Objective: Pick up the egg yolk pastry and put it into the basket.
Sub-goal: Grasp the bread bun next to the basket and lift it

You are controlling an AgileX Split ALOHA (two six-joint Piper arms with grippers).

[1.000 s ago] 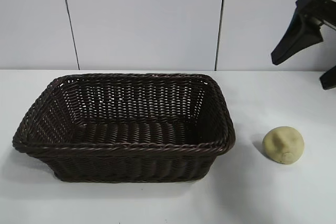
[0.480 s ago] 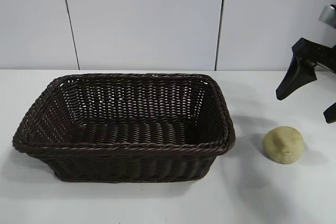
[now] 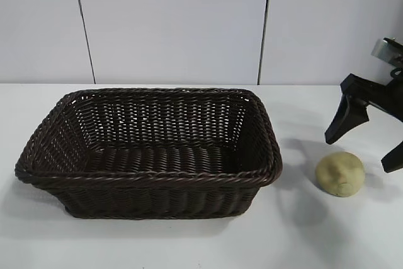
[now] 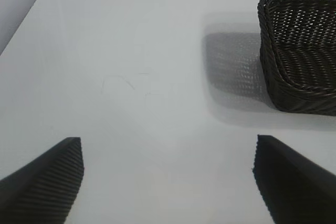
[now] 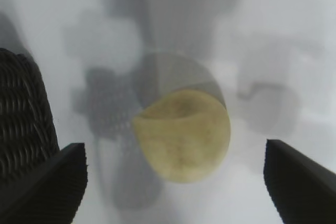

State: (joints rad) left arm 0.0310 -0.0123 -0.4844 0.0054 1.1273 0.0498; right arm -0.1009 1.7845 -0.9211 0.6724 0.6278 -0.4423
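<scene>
The egg yolk pastry (image 3: 340, 174), a small pale yellow ball, lies on the white table to the right of the basket (image 3: 148, 177), a large dark brown wicker one. My right gripper (image 3: 359, 153) is open, just above and a little behind the pastry, its two black fingers spread wider than the ball. In the right wrist view the pastry (image 5: 184, 135) lies ahead of the open gripper (image 5: 176, 169), between the lines of its fingers, with the basket's wall (image 5: 23, 119) at one side. My left gripper (image 4: 168, 161) is open over bare table, away from the basket (image 4: 299, 51).
The white table (image 3: 315, 237) runs to a pale panelled wall (image 3: 176, 23) at the back. The pastry lies a short way off the basket's right wall.
My right gripper has come down and in from the upper right toward the pastry, and is now close over it. The pastry and the basket have not moved.
</scene>
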